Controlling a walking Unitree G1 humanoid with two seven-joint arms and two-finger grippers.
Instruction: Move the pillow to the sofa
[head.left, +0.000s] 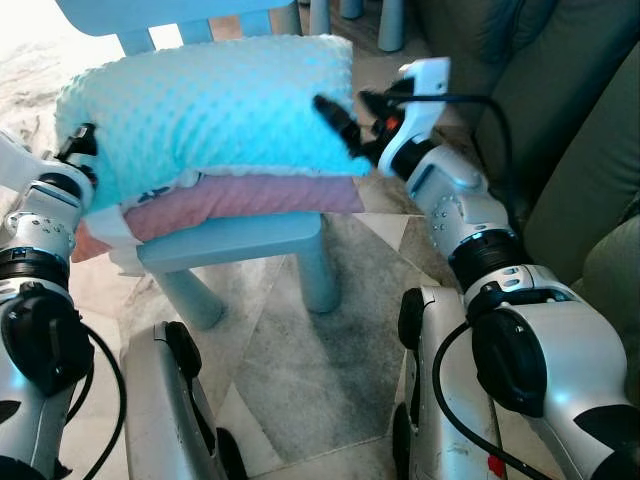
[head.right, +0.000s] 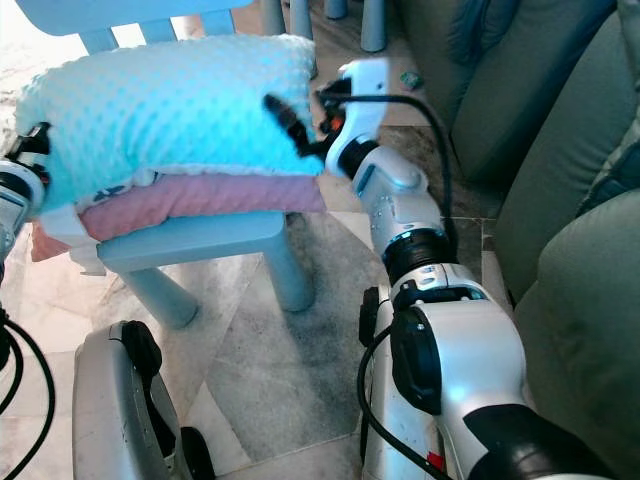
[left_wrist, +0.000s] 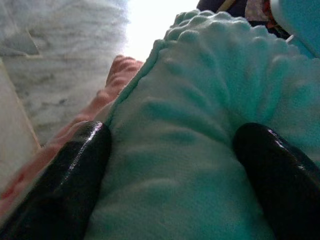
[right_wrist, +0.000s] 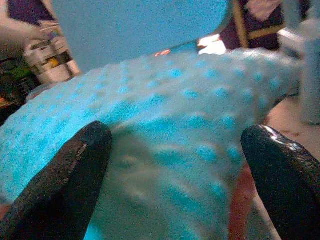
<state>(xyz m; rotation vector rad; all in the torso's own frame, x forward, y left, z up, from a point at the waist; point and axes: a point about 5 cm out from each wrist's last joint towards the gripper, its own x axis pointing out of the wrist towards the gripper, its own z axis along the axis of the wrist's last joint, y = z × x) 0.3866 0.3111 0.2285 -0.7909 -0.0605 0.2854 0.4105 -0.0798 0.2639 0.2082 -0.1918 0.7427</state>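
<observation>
A turquoise dotted pillow (head.left: 210, 100) lies on top of a pink cushion (head.left: 250, 195) on a small blue chair (head.left: 230, 245). My left gripper (head.left: 80, 140) is at the pillow's left end. In the left wrist view its fingers (left_wrist: 75, 165) press into the pillow (left_wrist: 190, 150), which bulges and creases between them. My right gripper (head.left: 345, 110) is at the pillow's right end. In the right wrist view its fingers (right_wrist: 75, 170) stand wide apart on either side of the pillow's (right_wrist: 175, 125) edge. The olive-green sofa (head.left: 590, 150) stands to my right.
The chair stands on a pale marble floor (head.left: 300, 370) straight in front of me. More blue chair legs (head.left: 390, 20) show at the back. My own legs (head.left: 180, 410) fill the lower foreground. The sofa's cushions (head.right: 560, 100) run along the whole right side.
</observation>
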